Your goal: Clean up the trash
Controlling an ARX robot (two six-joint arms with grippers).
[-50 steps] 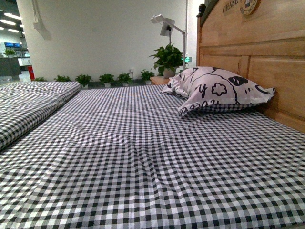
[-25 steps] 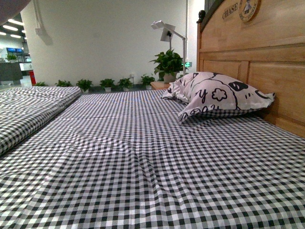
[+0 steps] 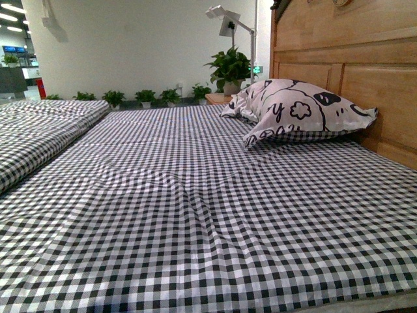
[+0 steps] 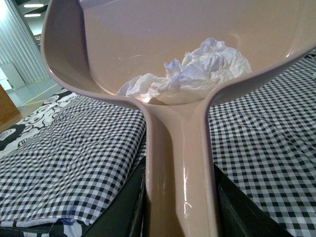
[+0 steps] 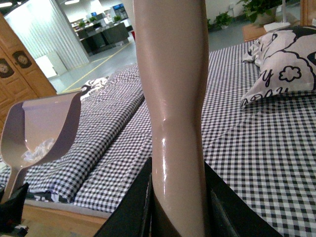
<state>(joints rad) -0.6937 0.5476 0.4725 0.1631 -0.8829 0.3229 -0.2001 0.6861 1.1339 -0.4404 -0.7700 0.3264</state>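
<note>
The trash (image 4: 195,71), a crumpled white wad of tissue, lies inside the beige dustpan (image 4: 148,34). My left gripper (image 4: 180,197) is shut on the dustpan handle (image 4: 180,148), black jaws against both its sides. The right wrist view shows the same dustpan (image 5: 42,126) off the bed's edge, a bit of white trash (image 5: 37,148) in it. My right gripper (image 5: 177,197) is shut on the beige brush handle (image 5: 173,74), which rises upright. The brush head is out of view. Neither gripper shows in the front view.
The checked bed sheet (image 3: 195,208) fills the front view. A black-and-white patterned pillow (image 3: 300,114) leans by the wooden headboard (image 3: 352,59). A folded checked quilt (image 3: 39,134) lies at the left. Potted plants (image 3: 228,68) and a lamp (image 3: 225,23) stand behind.
The front view has tilted downward a little; the headboard's emblem has slid out of the top and the bed's near edge now shows at the bottom right.
</note>
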